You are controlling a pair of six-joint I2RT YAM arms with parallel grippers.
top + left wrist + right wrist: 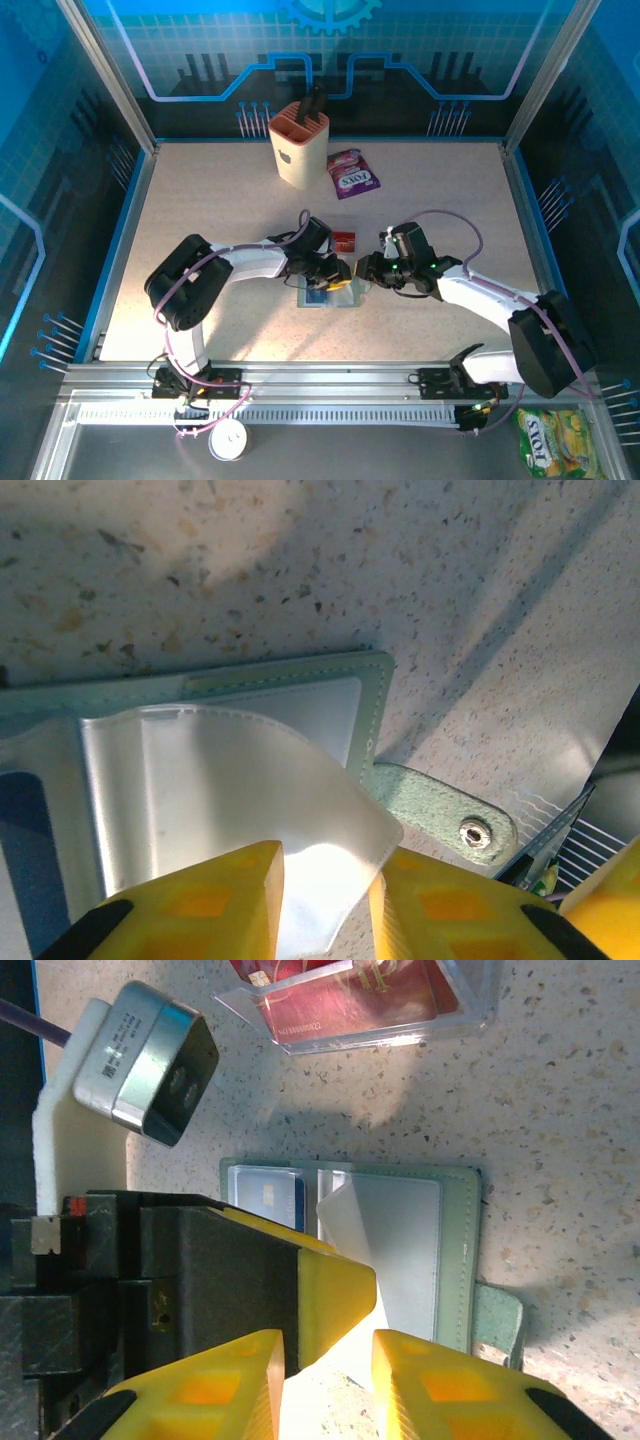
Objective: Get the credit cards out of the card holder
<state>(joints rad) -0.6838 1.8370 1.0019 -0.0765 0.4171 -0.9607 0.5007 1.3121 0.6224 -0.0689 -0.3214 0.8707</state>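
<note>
Purple candy packet (352,173) — "FOX'S"

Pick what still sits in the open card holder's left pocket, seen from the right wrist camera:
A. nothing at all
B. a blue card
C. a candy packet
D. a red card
B: a blue card with a chip shows in the left pocket of the card holder, while red cards lie apart on the table.

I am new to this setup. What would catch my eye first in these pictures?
At the table's middle, both arms meet over the open grey-green card holder, where the left hand lifts a clear sleeve. A blue card sits in the holder, and a red card lies just beyond it.
</note>
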